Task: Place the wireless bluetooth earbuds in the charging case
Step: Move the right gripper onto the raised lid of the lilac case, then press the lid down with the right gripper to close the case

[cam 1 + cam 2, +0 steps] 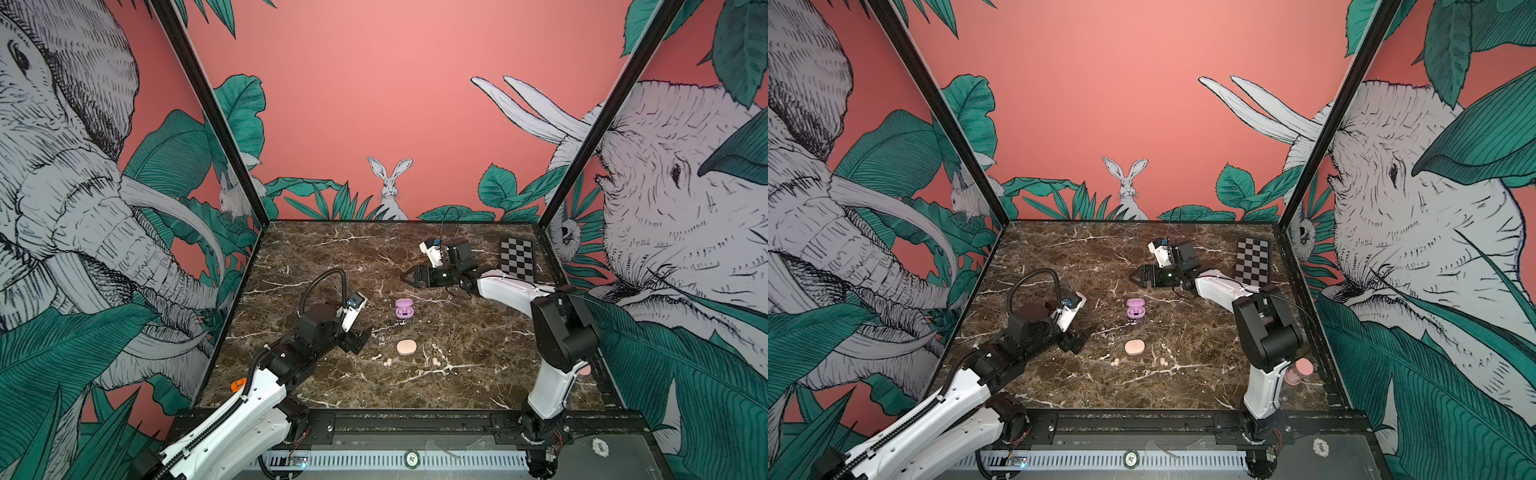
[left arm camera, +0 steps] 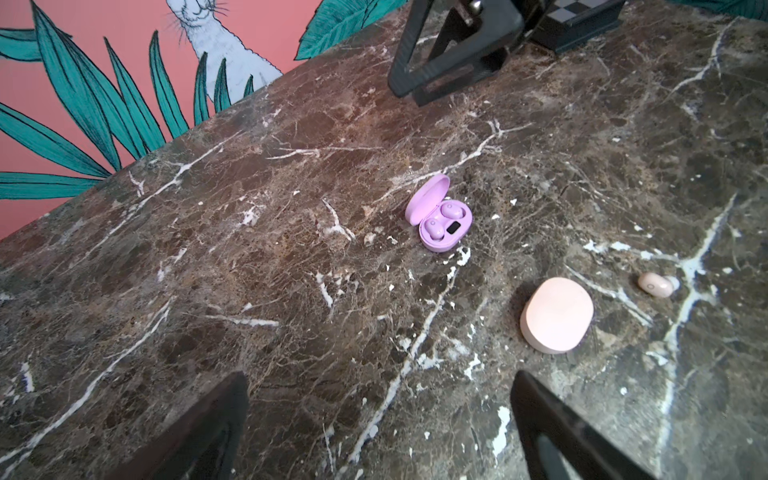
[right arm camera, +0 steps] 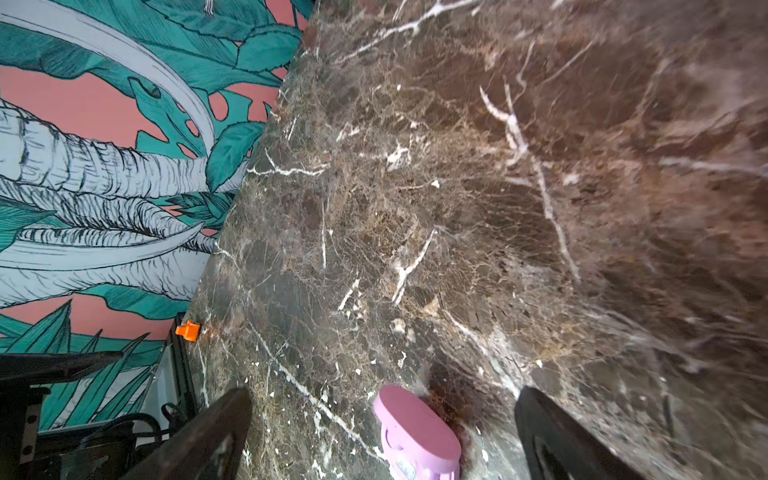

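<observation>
An open lilac charging case [image 1: 404, 308] [image 1: 1135, 308] sits mid-table, with two lilac earbuds [image 2: 451, 211] seated in its wells. In front of it lies a closed peach case [image 1: 404, 347] [image 2: 557, 316]. Two peach earbuds lie loose on the marble, one on each side of that case [image 1: 388, 362] [image 1: 435, 361]. My left gripper [image 1: 360, 340] [image 2: 380, 386] is open and empty, to the left of the peach case. My right gripper [image 1: 409, 277] [image 3: 384, 399] hovers open behind the lilac case [image 3: 415, 432], not touching it.
A checkerboard card [image 1: 517, 257] lies at the back right. A pink object [image 1: 1302, 370] stands by the right arm's base at the table edge. An orange clip [image 1: 237, 384] sits at the front left edge. Patterned walls close in three sides.
</observation>
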Robot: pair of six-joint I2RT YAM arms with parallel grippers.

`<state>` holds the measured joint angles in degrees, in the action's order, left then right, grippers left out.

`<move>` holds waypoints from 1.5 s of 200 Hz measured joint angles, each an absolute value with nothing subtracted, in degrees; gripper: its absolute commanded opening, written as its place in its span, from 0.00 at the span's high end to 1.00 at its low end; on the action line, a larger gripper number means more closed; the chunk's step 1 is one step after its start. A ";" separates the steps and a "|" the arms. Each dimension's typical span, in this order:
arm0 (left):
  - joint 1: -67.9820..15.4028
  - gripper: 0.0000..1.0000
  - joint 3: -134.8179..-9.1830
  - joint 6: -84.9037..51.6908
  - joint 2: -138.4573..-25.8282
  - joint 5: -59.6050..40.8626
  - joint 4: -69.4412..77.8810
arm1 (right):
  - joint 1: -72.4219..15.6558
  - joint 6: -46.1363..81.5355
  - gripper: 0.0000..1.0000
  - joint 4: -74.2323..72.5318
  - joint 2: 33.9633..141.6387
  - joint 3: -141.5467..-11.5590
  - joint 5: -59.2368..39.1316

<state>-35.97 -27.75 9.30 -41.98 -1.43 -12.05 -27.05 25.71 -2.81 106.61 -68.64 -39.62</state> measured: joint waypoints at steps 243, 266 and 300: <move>-36.29 0.01 -27.66 11.64 -44.62 -2.50 -9.61 | -29.43 29.67 0.02 -7.90 110.61 -64.38 -47.51; -36.34 0.01 -27.66 11.64 -44.62 -2.55 -9.41 | -29.52 29.28 0.02 -7.16 109.84 -63.46 -47.48; -36.36 0.01 -27.66 11.64 -44.62 -2.59 -9.37 | -30.00 28.91 0.02 -6.52 108.42 -62.87 -47.46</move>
<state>-36.36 -27.66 11.64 -44.62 -2.59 -9.37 -30.00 28.91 -6.52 108.42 -62.87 -47.46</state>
